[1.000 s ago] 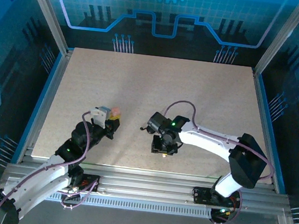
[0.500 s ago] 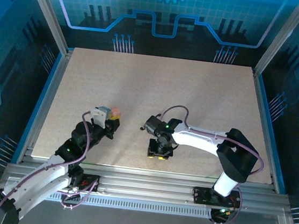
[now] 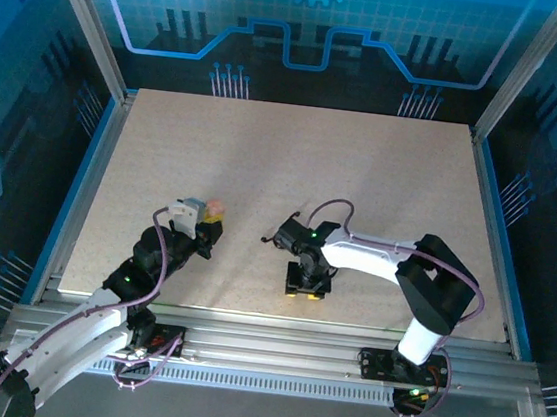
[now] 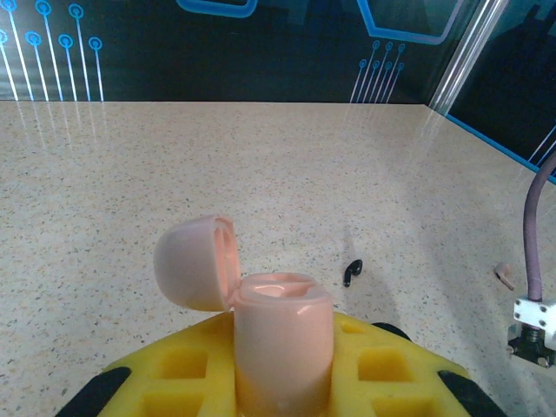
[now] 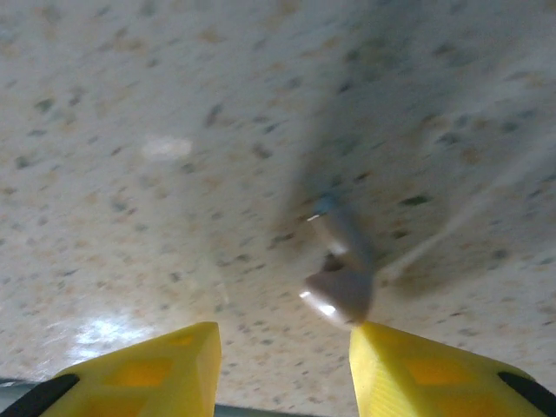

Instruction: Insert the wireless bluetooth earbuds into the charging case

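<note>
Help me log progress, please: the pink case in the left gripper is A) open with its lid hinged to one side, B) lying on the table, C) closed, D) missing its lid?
A: the charging case, clamped upright in the left gripper, has its lid standing open to one side.

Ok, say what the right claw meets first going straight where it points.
Probably the small whitish stemmed plastic earbud, lying on the speckled beige table ahead of the right claw; depth is unclear, so it might touch the tabletop first.
</note>
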Action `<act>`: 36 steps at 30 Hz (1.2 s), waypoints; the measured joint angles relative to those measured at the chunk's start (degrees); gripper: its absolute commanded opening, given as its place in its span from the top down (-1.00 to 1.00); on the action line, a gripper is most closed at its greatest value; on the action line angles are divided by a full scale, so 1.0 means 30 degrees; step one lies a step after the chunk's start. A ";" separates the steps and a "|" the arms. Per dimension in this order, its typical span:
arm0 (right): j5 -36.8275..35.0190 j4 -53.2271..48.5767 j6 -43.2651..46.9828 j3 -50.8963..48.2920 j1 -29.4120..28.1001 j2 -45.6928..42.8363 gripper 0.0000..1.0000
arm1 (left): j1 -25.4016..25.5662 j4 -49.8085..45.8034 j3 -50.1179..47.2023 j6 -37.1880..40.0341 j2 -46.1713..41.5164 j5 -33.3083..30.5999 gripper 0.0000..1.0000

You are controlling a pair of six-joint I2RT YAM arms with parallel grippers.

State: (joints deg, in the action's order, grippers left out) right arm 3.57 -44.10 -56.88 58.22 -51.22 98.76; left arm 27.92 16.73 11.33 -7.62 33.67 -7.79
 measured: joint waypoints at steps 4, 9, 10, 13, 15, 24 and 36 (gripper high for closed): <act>-0.0168 0.0022 0.0627 -0.0146 0.1027 0.0095 0.13 | 0.0000 0.0007 0.0000 -0.0007 0.0000 -0.0058 0.66; -0.0095 0.0007 0.1479 -0.0109 0.1610 0.0211 0.18 | 0.0000 0.0000 0.0000 0.0000 0.0000 -0.0066 0.66; -0.0073 -0.0087 0.1639 -0.0036 0.1647 0.0284 0.20 | 0.0000 0.0000 0.0000 0.0000 0.0000 -0.0095 0.66; -0.0095 -0.0619 0.2259 0.0393 0.1654 0.0663 0.26 | 0.0000 0.0000 0.0000 0.0000 0.0000 -0.0146 0.66; -0.0109 -0.0976 0.2594 0.0663 0.1683 0.0911 0.30 | 0.0000 0.0000 0.0000 0.0000 0.0000 -0.0175 0.66; -0.0408 -0.1399 0.3490 0.0801 0.1588 0.1005 0.37 | 0.0000 -0.0073 -0.0087 0.0000 -0.0066 -0.0189 0.66; -0.2229 -0.2375 0.4583 0.0976 0.1945 0.1027 0.29 | 0.0000 -0.0073 -0.0087 0.0000 -0.0124 -0.0189 0.66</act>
State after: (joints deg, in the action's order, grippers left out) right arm -3.11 -51.22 -43.13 61.14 -45.39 101.84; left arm 27.92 16.51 11.07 -7.62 33.30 -8.36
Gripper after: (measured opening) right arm 0.354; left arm 0.208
